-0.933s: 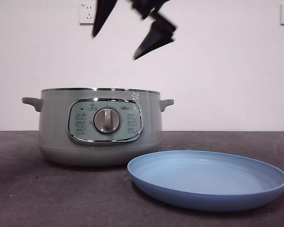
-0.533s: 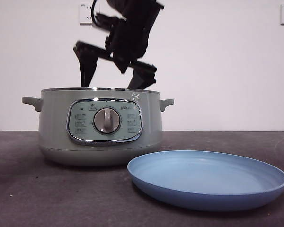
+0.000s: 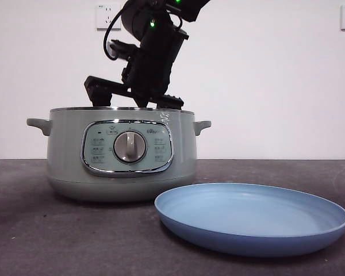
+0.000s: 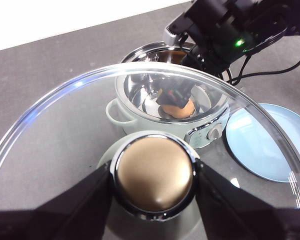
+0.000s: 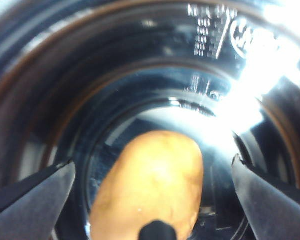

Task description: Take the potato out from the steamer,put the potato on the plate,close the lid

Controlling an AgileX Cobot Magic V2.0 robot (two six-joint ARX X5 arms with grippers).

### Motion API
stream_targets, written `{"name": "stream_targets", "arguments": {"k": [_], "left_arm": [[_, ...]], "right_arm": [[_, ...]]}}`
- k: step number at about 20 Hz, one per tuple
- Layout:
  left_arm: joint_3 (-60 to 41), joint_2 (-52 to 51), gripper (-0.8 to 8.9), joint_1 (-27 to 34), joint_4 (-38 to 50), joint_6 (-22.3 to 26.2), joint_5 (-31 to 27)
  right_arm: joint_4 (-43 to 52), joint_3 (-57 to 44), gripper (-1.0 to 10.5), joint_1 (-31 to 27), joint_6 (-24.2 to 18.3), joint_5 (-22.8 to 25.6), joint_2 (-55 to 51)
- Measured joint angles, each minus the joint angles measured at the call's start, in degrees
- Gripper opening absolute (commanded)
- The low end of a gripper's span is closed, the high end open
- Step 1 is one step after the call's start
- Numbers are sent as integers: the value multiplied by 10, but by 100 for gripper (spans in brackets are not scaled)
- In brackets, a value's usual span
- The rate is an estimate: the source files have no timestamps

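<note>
We see right end effector (image 5: 152, 175) inside steamer (image 3: 121, 155), jaws spread wide, potato (image 5: 152, 182) between them. Left end effector (image 4: 154, 182) clamps lid (image 4: 140, 150) knob.

Glass lid (image 4: 140, 110), glossy steel steamer (image 5: 140, 75)

Potato: one (image 5: 150, 185), lying in the pot
Steamer: one (image 3: 121, 155), lid off
Plate: one (image 3: 253, 218), light blue
Lid: one (image 4: 65, 130), clear glass
Lid knob: one (image 4: 154, 172)
Grippers: two, right gripper (image 5: 150, 172), left gripper (image 4: 155, 200)
Wall sockets: two (image 3: 105, 16)
</note>
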Motion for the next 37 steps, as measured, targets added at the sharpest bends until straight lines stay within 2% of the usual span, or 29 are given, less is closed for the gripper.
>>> {"name": "stream_targets", "arguments": {"k": [2,5,10,18,22,27,31,34,37], "left_arm": [[0,0,-9,0,0,0,0],[0,0,-9,0,0,0,0],[0,0,-9,0,0,2,0],[0,0,-9,0,0,2,0],[0,0,-9,0,0,2,0],[0,0,-9,0,0,2,0],[0,0,-9,0,0,2,0],[0,0,-9,0,0,2,0],[0,0,-9,0,0,2,0]], "right_arm": [[0,0,650,0,2,0,9],[-1,0,488,0,5,0,16],[-11,0,-6,0,8,0,16],[-11,0,-13,0,6,-1,-11],[-42,2,-13,0,-3,-1,-120],[-159,4,-14,0,-29,2,-220],[-236,4,-14,0,-51,26,-278],[-244,-15,-14,0,-59,28,-324],[-223,-94,-14,0,-59,30,-387]]}}
